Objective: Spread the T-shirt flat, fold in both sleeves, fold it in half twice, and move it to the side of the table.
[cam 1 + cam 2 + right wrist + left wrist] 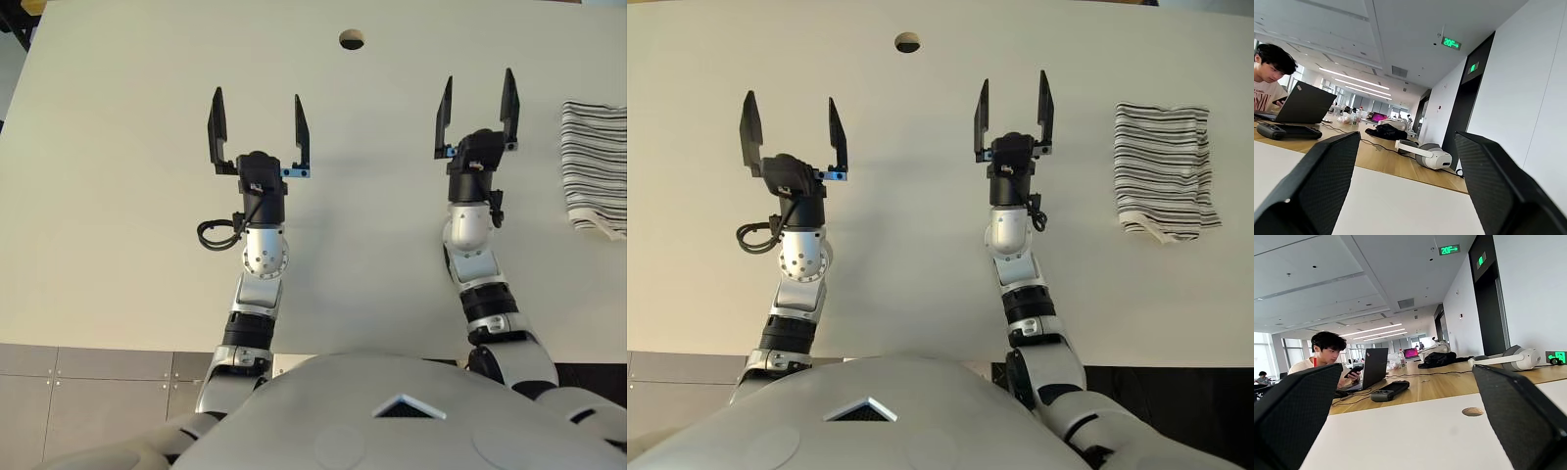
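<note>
a striped t-shirt (1164, 171) lies folded into a compact rectangle toward the right edge of the white tabletop (921, 255), and one near corner seems to be turned over. the left gripper (791, 98) and right gripper (1014, 78) hover over the middle of the tabletop. the left has fingers spread wide and the right has them partly open; both hold nothing and are apart from the t-shirt. a small round hole (908, 42) sits near the far edge.
</note>
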